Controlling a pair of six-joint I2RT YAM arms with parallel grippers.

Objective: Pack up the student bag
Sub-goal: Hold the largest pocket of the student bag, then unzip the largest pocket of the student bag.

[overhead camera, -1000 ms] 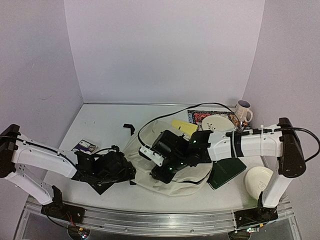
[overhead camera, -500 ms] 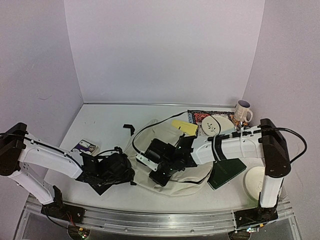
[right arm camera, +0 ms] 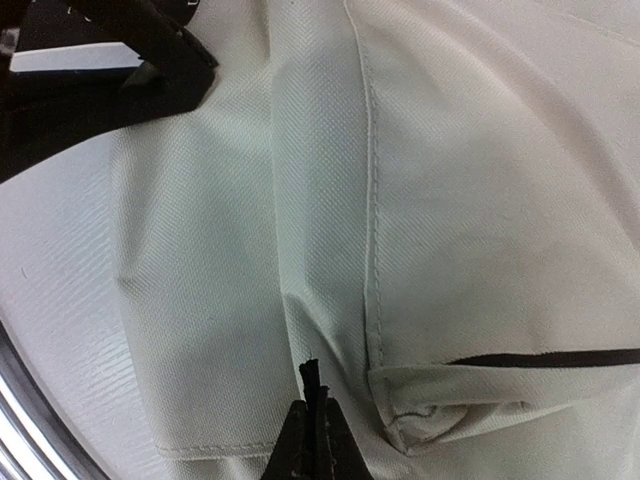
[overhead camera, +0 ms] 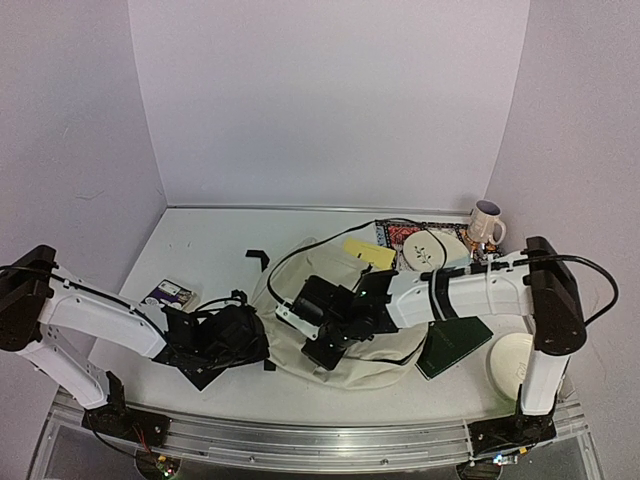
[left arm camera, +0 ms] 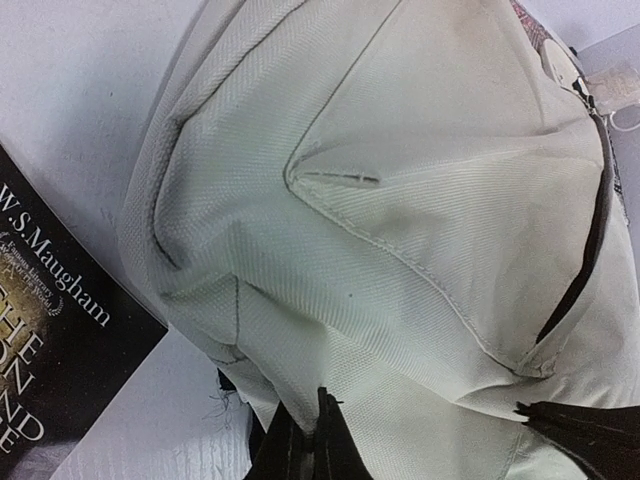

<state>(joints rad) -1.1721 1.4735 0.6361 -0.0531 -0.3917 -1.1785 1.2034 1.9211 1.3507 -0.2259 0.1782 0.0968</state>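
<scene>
The student bag (overhead camera: 385,366), cream fabric with black zipper lines, lies crumpled at the table's middle front. My left gripper (overhead camera: 262,350) is at the bag's left edge. In the left wrist view its gripper (left arm camera: 312,440) is shut on a pinched fold of the student bag (left arm camera: 420,200). My right gripper (overhead camera: 318,352) lies on the bag's front left part. In the right wrist view this gripper (right arm camera: 315,395) is shut, a thin black strip stands between its tips, and the student bag (right arm camera: 480,200) creases toward them.
A black book (left arm camera: 50,340) by W.S. Maugham lies under the left arm (overhead camera: 200,372). Right of the bag are a dark green book (overhead camera: 455,345) and a white bowl (overhead camera: 515,362). Behind it sit a yellow item (overhead camera: 368,253), a patterned mat (overhead camera: 400,235), a white disc (overhead camera: 430,247), a mug (overhead camera: 487,222). A purple box (overhead camera: 168,294) lies at left.
Both grippers have gone from open to shut on the bag. The right arm has reached further left over the bag; the left arm has barely shifted.
</scene>
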